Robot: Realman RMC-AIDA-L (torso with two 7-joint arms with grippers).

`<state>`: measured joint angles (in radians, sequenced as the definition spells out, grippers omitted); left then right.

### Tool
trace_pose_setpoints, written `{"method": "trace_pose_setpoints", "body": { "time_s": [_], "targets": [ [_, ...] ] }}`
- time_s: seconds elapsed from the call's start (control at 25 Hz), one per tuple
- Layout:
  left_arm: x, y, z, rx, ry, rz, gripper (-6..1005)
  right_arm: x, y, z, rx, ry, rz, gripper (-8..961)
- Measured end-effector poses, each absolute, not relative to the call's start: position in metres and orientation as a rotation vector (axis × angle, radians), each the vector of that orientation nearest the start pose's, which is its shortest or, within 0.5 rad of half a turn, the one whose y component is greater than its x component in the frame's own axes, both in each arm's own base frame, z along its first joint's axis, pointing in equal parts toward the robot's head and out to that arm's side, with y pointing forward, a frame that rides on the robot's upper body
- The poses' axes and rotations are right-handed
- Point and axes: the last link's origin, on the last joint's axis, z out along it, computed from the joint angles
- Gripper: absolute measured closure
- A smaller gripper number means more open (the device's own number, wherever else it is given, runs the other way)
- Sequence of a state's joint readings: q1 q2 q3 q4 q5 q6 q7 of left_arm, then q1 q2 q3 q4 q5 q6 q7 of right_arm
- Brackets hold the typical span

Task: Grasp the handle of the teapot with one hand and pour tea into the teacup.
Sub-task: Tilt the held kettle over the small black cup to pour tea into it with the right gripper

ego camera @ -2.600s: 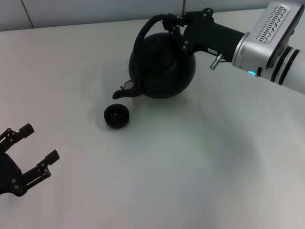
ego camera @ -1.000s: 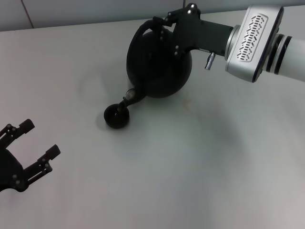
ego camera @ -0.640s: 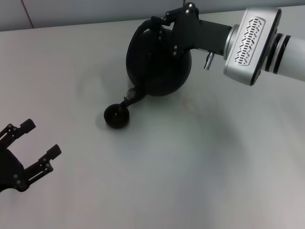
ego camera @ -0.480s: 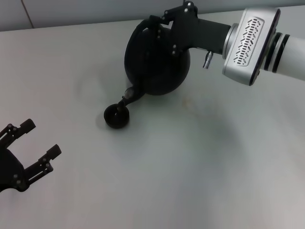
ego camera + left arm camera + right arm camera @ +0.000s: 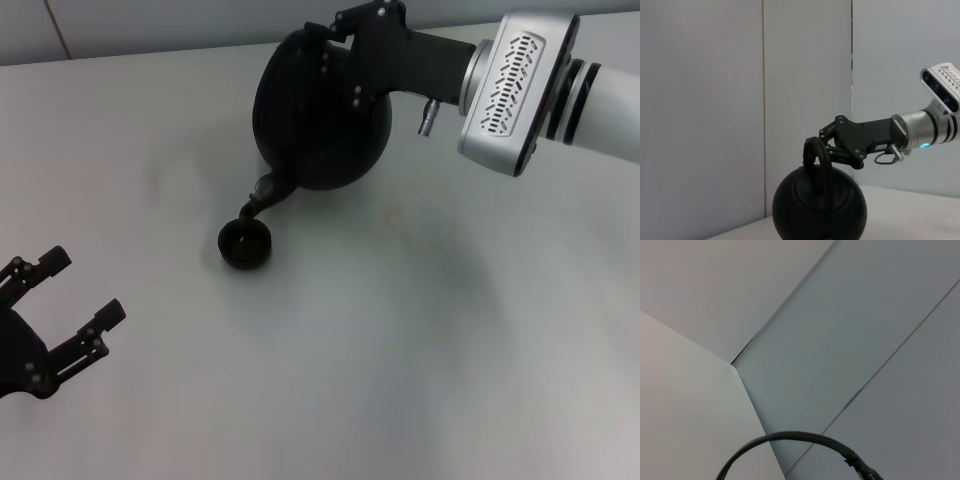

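Observation:
The round matte-black teapot (image 5: 318,115) is lifted off the table and tipped forward, its short spout (image 5: 262,196) pointing down just above the small dark teacup (image 5: 245,245). My right gripper (image 5: 335,35) is shut on the black arched handle (image 5: 816,152) at the pot's top; it also shows in the left wrist view (image 5: 826,146), above the pot (image 5: 819,205). The right wrist view shows only an arc of the handle (image 5: 790,437) against the walls. My left gripper (image 5: 62,305) is open and empty at the near left of the table.
The white table (image 5: 420,330) runs back to a grey panelled wall (image 5: 715,100). A faint stain (image 5: 392,213) lies right of the cup.
My right gripper has rolled the teapot further forward and raised it a little, so the spout has swung down over the teacup. The left arm has barely moved.

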<state>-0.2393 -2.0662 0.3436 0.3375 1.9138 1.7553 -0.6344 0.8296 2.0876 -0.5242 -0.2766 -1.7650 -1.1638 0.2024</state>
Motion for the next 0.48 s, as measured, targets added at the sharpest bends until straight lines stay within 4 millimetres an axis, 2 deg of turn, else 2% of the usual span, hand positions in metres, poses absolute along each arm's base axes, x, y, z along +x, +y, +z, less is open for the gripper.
{"method": "trace_pose_setpoints", "body": {
  "time_s": [0.48],
  "targets": [
    [-0.3354, 0.2169, 0.0034, -2.286, -0.326, -0.936, 186, 0.1930, 0.4179, -0.0389, -2.261, -0.573, 0.438, 875]
  ]
}}
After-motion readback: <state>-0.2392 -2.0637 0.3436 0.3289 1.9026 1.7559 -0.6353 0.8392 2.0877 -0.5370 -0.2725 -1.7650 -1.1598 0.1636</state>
